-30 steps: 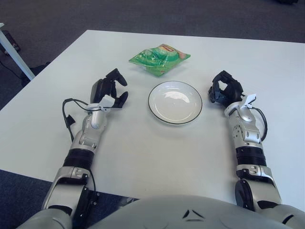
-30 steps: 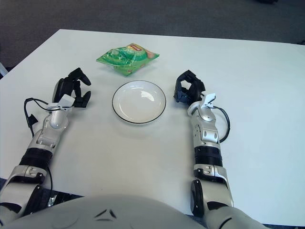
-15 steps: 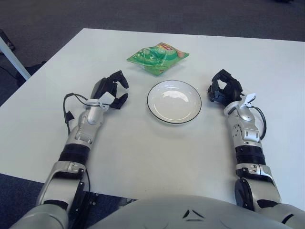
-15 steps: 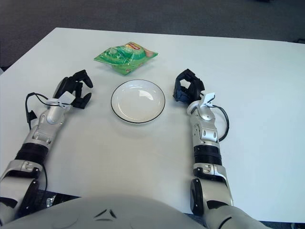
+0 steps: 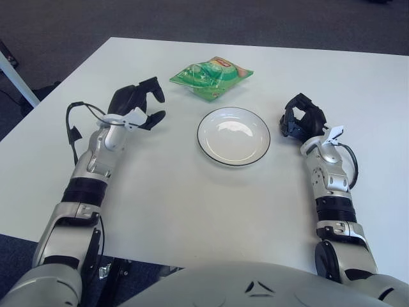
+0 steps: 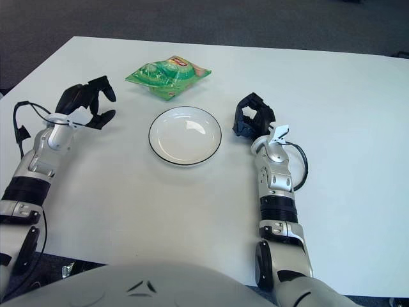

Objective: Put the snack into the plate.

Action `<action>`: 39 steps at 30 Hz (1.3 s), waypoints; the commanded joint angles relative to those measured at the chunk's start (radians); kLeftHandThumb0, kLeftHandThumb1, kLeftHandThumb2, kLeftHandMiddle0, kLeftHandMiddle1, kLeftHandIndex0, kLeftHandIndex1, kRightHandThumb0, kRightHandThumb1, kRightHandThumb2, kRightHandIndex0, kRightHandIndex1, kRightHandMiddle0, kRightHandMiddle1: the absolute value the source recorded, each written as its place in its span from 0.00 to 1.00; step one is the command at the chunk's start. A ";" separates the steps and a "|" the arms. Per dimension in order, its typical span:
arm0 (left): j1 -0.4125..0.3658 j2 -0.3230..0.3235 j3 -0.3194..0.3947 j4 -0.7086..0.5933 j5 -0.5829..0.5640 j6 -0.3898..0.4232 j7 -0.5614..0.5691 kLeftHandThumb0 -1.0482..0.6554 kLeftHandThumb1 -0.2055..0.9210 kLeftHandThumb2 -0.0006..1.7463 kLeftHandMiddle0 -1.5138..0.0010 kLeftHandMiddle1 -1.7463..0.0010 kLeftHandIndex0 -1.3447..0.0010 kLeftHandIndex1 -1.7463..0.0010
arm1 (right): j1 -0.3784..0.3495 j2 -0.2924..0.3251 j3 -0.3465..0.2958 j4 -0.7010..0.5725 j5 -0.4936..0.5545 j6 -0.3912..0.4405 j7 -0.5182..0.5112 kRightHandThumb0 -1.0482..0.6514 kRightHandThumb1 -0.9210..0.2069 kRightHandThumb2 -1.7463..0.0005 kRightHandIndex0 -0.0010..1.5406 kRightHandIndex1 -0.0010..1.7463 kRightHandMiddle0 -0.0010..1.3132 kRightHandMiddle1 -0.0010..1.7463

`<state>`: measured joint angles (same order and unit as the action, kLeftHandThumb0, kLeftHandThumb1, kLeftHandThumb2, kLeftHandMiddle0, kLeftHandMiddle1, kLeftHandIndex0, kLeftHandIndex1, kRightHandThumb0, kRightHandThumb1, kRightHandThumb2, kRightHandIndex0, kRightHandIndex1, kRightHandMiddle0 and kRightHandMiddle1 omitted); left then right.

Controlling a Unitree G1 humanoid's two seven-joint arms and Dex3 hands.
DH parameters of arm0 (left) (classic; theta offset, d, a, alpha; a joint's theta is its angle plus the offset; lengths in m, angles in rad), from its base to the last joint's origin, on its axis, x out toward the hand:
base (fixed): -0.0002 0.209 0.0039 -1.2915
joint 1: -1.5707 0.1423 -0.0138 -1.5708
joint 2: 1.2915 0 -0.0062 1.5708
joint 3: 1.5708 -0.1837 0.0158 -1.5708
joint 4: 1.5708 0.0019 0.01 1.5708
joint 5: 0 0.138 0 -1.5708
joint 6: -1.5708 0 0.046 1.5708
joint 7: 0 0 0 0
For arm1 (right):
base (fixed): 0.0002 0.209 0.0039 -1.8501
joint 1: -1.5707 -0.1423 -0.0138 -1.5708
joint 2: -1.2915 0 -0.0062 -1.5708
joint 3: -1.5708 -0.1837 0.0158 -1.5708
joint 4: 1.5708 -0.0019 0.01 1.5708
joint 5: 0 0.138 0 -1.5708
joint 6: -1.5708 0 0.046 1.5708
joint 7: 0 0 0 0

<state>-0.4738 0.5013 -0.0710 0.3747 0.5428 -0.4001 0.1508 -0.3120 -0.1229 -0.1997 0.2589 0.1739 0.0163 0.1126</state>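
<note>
Fingers first, far left: left hand (image 5: 134, 104) raised over the table (image 5: 192, 204), three fingers spread and curved, nothing between them. Opened this way, most likely, to take the snack (image 5: 212, 77), which lies just beyond and to the right of those fingertips, apart from them. Flat on the table, untouched. Long axis running left to right with a slight rise toward the far right corner; red label end pointing right and away, green bulk nearer the left fingertips. Probably easiest seized across its short width. Plate (image 5: 233, 136) next, bare inside, just nearer than the snack, well right of the left fingers and close to the left of the right ones. Right hand (image 5: 303, 121) idle beside the plate's right edge, fingers curled loosely inward, holding nothing.
</note>
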 commanded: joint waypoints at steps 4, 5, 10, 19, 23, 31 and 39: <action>-0.093 0.039 -0.063 0.049 0.129 -0.055 0.103 0.39 0.85 0.43 0.85 0.08 0.78 0.00 | 0.067 0.014 0.007 0.037 0.000 0.039 -0.007 0.35 0.44 0.32 0.85 1.00 0.40 1.00; -0.104 0.043 -0.071 0.060 0.143 -0.061 0.114 0.40 0.88 0.40 0.86 0.10 0.79 0.00 | 0.067 0.015 0.007 0.036 0.000 0.039 -0.007 0.35 0.44 0.32 0.85 1.00 0.40 1.00; -0.148 0.065 -0.108 0.098 0.202 -0.085 0.154 0.29 0.79 0.42 0.95 0.32 0.96 0.26 | 0.070 0.015 0.012 0.031 -0.002 0.043 -0.009 0.35 0.44 0.32 0.85 1.00 0.40 1.00; -0.252 0.107 -0.204 0.174 0.400 -0.076 0.342 0.23 0.73 0.42 1.00 0.64 1.00 0.56 | 0.074 0.012 0.022 0.025 -0.010 0.042 -0.007 0.35 0.44 0.32 0.85 1.00 0.40 1.00; -0.281 0.112 -0.238 0.189 0.454 -0.040 0.370 0.18 0.77 0.37 0.99 0.85 1.00 0.72 | 0.075 0.013 0.024 0.020 -0.003 0.046 -0.001 0.35 0.44 0.32 0.85 1.00 0.40 1.00; -0.374 0.094 -0.334 0.298 0.524 -0.026 0.394 0.10 0.89 0.27 1.00 0.99 1.00 0.95 | 0.081 0.011 0.027 -0.003 0.003 0.070 0.003 0.35 0.45 0.31 0.84 1.00 0.41 1.00; -0.471 0.095 -0.435 0.398 0.554 -0.091 0.369 0.02 0.99 0.20 1.00 1.00 1.00 1.00 | 0.081 0.009 0.026 -0.012 0.011 0.087 0.012 0.35 0.45 0.31 0.83 1.00 0.42 1.00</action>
<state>-0.8875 0.5940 -0.4673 0.7289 1.0754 -0.4606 0.5281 -0.2946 -0.1227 -0.1741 0.2121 0.1750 0.0548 0.1197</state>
